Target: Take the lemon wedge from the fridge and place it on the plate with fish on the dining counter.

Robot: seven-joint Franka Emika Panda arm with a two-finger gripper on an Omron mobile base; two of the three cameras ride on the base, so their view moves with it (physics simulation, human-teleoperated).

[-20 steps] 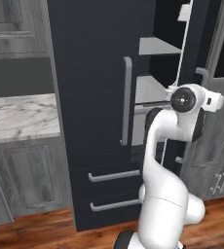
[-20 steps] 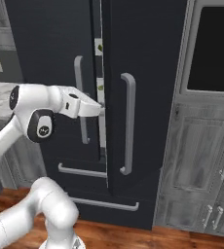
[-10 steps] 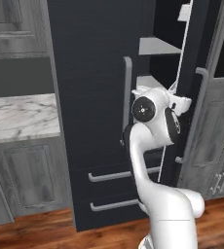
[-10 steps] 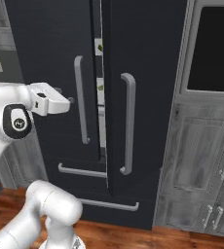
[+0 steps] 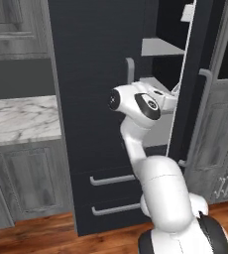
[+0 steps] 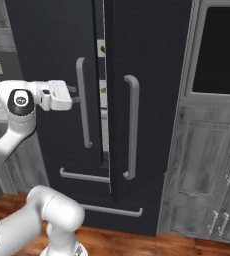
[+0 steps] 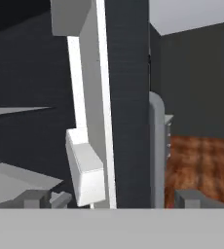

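Two matte black doors front the fridge (image 6: 137, 60), each with a long grey bar handle; the right one stands ajar on pale grey shelves (image 5: 158, 47). Small yellow-green specks, perhaps the lemon wedge (image 6: 102, 49), show through the gap. The claw (image 6: 76, 95), jaws wide and empty, has swung left, beside the left handle (image 6: 83, 102). A veined marble worktop (image 5: 19, 119) sits left.

Fridge (image 6: 52, 40) right door (image 6: 152, 75) stood ajar; narrow gap at 12 o'clock, blocked by door edge (image 7: 126, 97) and handle (image 7: 156, 146).
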